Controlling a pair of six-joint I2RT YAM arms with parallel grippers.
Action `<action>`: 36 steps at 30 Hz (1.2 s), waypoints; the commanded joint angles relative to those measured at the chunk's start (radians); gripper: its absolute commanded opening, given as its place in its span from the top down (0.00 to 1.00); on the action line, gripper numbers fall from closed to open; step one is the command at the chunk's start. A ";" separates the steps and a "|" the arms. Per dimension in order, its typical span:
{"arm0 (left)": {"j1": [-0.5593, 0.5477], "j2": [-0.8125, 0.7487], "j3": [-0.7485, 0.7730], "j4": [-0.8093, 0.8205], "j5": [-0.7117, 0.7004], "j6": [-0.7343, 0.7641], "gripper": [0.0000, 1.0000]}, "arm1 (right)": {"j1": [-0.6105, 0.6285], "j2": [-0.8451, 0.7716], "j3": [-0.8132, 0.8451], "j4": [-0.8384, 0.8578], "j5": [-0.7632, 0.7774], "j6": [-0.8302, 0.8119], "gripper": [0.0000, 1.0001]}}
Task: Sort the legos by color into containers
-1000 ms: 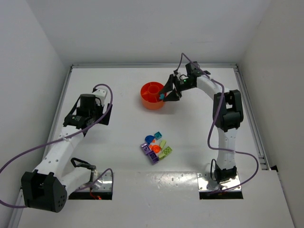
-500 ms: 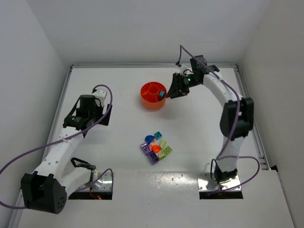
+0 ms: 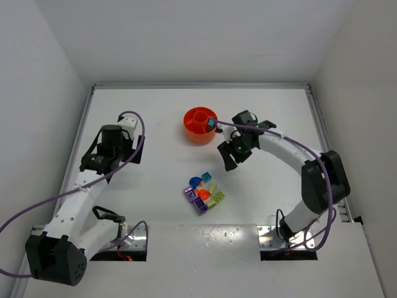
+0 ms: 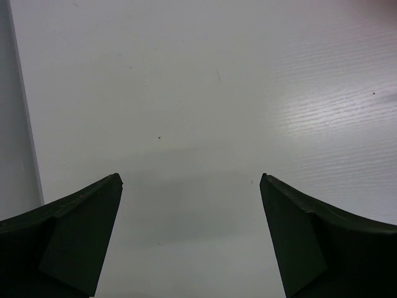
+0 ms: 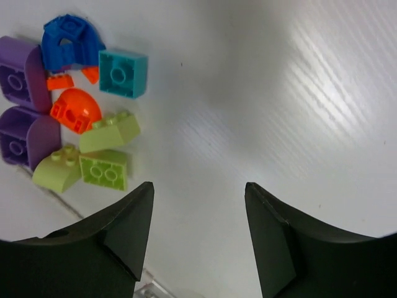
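The legos lie in a tight pile at mid-table. The right wrist view shows two purple pieces, a blue one, a teal brick, a rounded orange piece and pale green bricks. The containers are the sections of a round orange tray further back, and one teal brick sits at its right side. My right gripper hangs open and empty between tray and pile, right of the legos. My left gripper is open over bare table, far to the left.
Raised white walls and a rail border the table. The left wrist view shows the left wall's foot close by. Purple cables loop from both arms. Metal base plates sit at the near edge.
The teal brick left my right gripper and stayed in the tray. The right arm then drew back and swung forward toward the pile, jaws open. The left arm barely moved.
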 commanded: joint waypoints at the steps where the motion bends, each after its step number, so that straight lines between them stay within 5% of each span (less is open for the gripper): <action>1: 0.000 -0.022 0.001 0.033 -0.015 -0.016 0.00 | 0.078 0.015 0.004 0.141 0.117 0.005 0.39; 7: 0.000 -0.022 0.001 0.033 -0.015 -0.025 0.00 | 0.178 0.067 -0.016 0.209 0.177 0.079 0.27; 36: 0.000 -0.002 -0.008 0.033 -0.024 -0.025 0.00 | 0.331 0.304 0.135 0.217 0.186 0.172 0.30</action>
